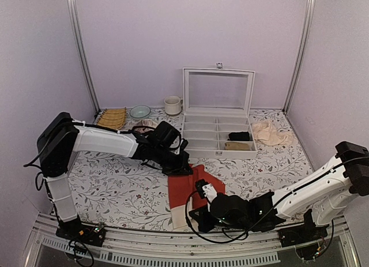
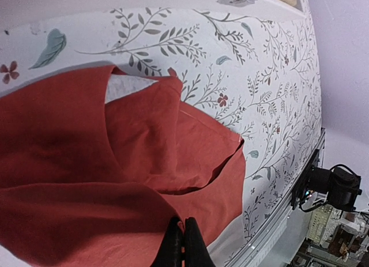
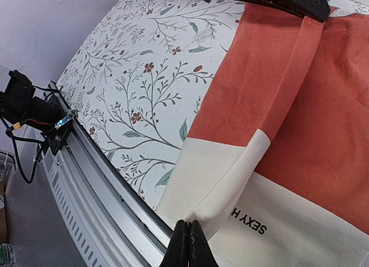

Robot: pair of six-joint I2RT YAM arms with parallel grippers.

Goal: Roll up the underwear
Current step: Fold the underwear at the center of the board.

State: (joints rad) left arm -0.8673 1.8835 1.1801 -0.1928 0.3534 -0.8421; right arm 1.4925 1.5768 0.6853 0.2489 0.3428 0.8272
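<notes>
My arms [image 1: 106,141] wear white shells with black joints and looping black cables [image 1: 188,221]; my left claw [image 2: 183,244] and right claw [image 3: 188,244] are black.

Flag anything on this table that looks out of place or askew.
The pale beige cloth lies crumpled on the table just right of the open organizer box, not in a compartment. The underwear looks lopsided, with one side folded over and its cream waistband close to the table's near edge.

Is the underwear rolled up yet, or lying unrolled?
Not rolled. The underwear lies only partly on the table, one edge held up by both my claws, one side folded lengthwise over the middle; its cream waistband is uncurled.
</notes>
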